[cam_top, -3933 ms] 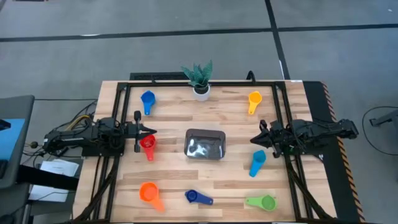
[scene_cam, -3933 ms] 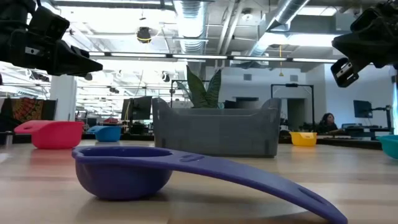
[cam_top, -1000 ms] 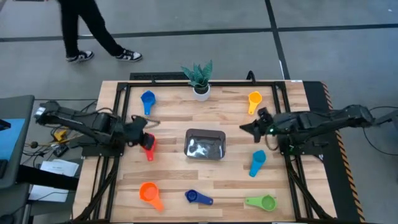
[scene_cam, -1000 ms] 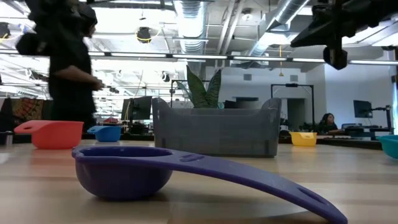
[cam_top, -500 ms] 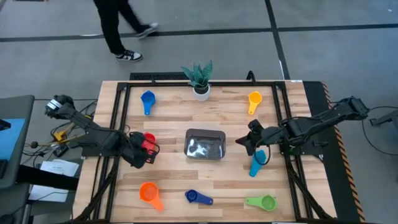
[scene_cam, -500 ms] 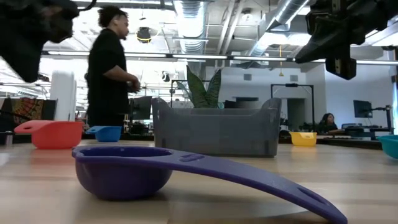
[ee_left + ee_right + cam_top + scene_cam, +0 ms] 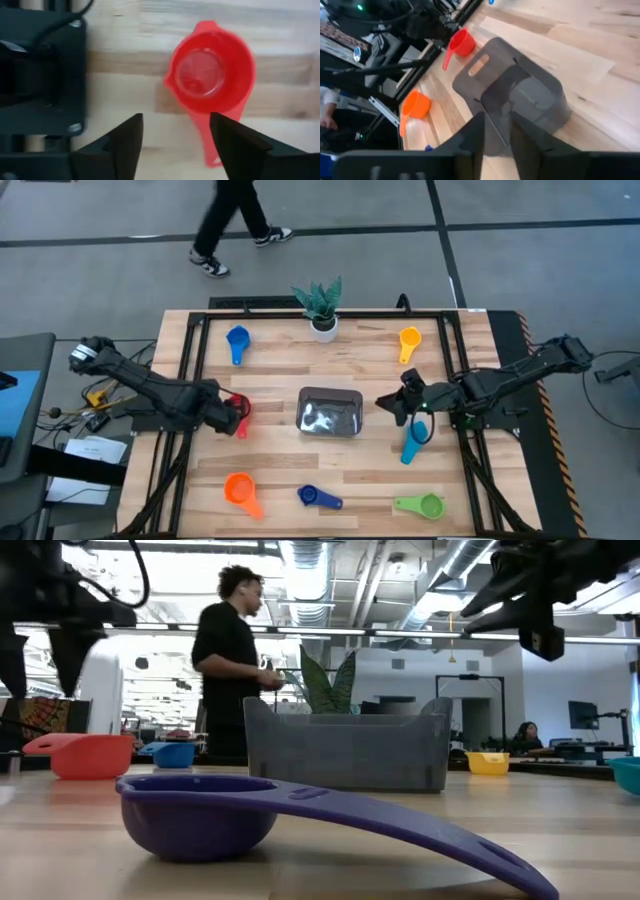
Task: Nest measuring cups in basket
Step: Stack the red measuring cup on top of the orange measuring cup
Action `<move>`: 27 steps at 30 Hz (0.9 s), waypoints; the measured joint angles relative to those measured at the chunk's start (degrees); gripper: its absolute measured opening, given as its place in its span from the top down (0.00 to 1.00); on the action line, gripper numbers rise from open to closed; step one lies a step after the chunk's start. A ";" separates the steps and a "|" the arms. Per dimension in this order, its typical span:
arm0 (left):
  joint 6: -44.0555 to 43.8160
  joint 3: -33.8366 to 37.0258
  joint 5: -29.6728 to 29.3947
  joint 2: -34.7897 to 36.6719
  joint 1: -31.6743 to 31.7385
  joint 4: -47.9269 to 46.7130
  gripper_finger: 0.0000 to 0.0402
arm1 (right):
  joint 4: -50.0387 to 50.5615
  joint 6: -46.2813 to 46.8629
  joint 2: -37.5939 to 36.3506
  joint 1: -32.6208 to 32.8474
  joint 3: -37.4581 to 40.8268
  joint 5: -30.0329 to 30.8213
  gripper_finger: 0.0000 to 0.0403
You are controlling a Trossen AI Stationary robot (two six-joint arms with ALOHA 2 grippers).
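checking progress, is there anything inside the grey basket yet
No cups show inside the basket from above; its floor only carries pale glare. From table height its walls hide the inside. All seven cups lie on the table.

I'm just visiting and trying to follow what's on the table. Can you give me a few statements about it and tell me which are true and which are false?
1. The basket already holds a cup. False: it holds no cups.
2. The left gripper is open above the red cup. True.
3. The red cup is gripped. False: it lies free on the table.
4. The plant stands at the table's far edge. True.
5. Seven cups lie around the basket. True.
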State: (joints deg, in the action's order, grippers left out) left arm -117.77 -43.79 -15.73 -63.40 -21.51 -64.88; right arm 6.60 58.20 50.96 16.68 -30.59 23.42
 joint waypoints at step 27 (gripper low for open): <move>-8.54 10.42 -0.18 -3.38 5.42 10.43 0.60 | 3.47 0.24 0.00 -2.60 0.02 -0.99 0.47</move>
State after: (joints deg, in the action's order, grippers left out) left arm -126.31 -33.36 -15.92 -66.78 -16.09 -54.45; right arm 10.07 58.44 50.96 14.08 -30.57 22.44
